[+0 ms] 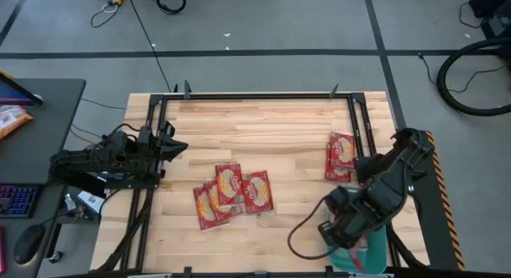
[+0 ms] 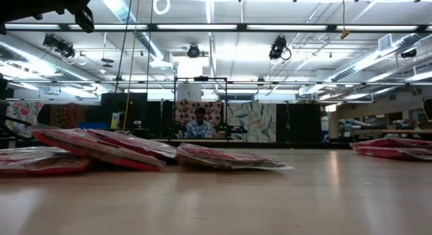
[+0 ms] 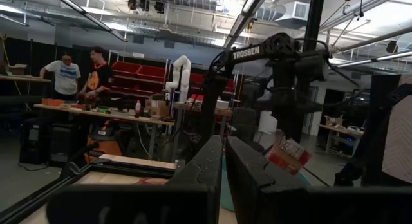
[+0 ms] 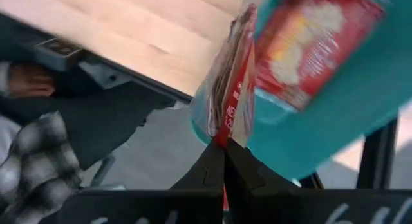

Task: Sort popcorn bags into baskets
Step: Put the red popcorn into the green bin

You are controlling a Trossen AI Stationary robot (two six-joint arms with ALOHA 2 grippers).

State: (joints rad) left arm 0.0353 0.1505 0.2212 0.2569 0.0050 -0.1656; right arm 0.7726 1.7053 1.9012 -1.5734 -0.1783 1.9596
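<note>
The right gripper point(image 4: 224, 145) pinches one popcorn bag point(image 4: 230, 82) by its bottom edge over the teal basket point(image 4: 360, 102) at the table's near right corner, the jaws clamped tight on the thin seam so the packet stands on edge above the tub — a hold that looks chosen to let it fall straight in once released. From above, the right arm is folded down over that corner and hides part of the basket point(image 1: 361, 258), of which a broad teal area still shows. A second red packet point(image 4: 318, 47) already lies flat inside the tub, its pale popcorn picture facing up. The left gripper point(image 3: 222, 161) waits at the table's left edge, raised and pointing across the work area, its fingers nearly together and holding nothing. Still to be sorted are a fan of overlapping bags point(image 1: 230, 194) at the middle of the butcher-block table point(image 1: 263, 122) and a smaller stack point(image 1: 341, 156) near the right side. The packets are flat, glossy red rectangles with a yellow-white picture at centre; seen level from the tabletop they lie as thin, slightly puffed slabs point(image 2: 101, 148). A person's sleeve and hand show beyond the table edge.
</note>
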